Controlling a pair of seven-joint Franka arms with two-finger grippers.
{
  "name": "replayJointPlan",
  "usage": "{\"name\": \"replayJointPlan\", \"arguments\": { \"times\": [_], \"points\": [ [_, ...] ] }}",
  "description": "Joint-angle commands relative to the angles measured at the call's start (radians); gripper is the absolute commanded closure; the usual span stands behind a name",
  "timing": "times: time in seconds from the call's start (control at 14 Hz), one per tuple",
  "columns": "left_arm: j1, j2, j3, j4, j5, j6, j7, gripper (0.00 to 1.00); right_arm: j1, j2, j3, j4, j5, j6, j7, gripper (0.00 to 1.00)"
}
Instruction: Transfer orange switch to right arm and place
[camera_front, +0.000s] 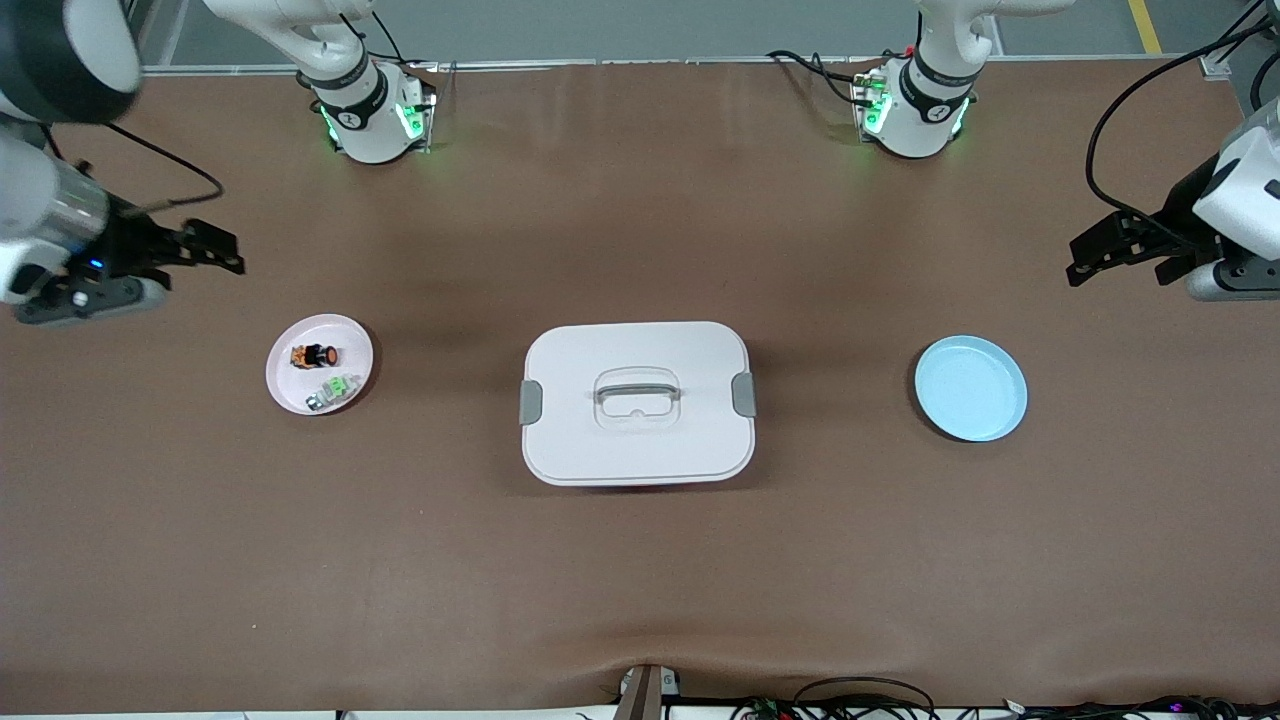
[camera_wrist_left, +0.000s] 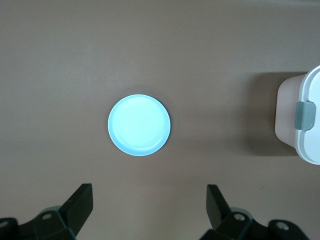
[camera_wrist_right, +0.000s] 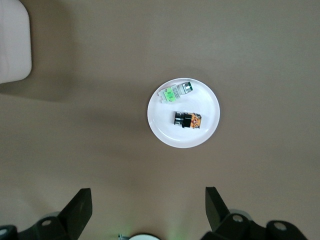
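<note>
A: What is lying nearest the front camera, and how much open room are you seeing?

B: The brown table mat (camera_front: 640, 560) is running bare along its near edge, with cables hanging just off that edge. Farther in, the white lidded container (camera_front: 637, 402) is sitting at the middle, its grey latches at either end and a clear handle on top. Wide bare mat is separating it from the pink plate (camera_front: 290, 385) toward the right arm's end and from the light blue plate (camera_front: 970, 388) toward the left arm's end. Both plates are standing well in from the table's ends.

A: Where is the orange switch lying?

B: The orange switch (camera_front: 313, 355) is lying on its side on the pink plate, on the part farther from the front camera. The small green-and-white part (camera_front: 336, 390) is lying just beside it on the same plate, nearer the camera.

A: And your claws?

B: My right gripper (camera_front: 205, 250) is hanging spread wide and holding nothing, over bare mat close to the pink plate, apart from the switch. In the right wrist view the switch (camera_wrist_right: 188, 120) is showing between and ahead of my fingers (camera_wrist_right: 80, 207). My left gripper (camera_front: 1110, 250) is waiting, also spread and holding nothing, over bare mat close to the blue plate (camera_wrist_left: 139, 125), well apart from the switch.
</note>
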Motion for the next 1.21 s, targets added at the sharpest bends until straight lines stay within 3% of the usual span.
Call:
{"name": "replayJointPlan", "arguments": {
  "times": [0.0, 0.36, 0.57, 0.78, 1.14],
  "points": [
    [0.001, 0.005, 0.001, 0.017, 0.014, -0.018, 0.017, 0.00, -0.022, 0.025, 0.007, 0.118, -0.017, -0.077, 0.018, 0.00],
    [-0.001, 0.005, 0.001, 0.017, 0.014, -0.018, 0.017, 0.00, -0.075, 0.027, 0.007, 0.203, -0.010, -0.042, 0.026, 0.00],
    [0.001, 0.005, 0.001, 0.017, 0.014, -0.018, 0.017, 0.00, -0.072, 0.027, 0.007, 0.202, -0.010, 0.017, 0.032, 0.00],
    [-0.001, 0.004, 0.001, 0.017, 0.014, -0.019, 0.017, 0.00, -0.071, 0.020, 0.010, 0.193, -0.008, -0.017, 0.156, 0.00],
    [-0.001, 0.004, 0.001, 0.018, 0.014, -0.027, 0.018, 0.00, -0.052, 0.016, 0.016, 0.193, -0.027, -0.058, 0.061, 0.00]
  ]
}}
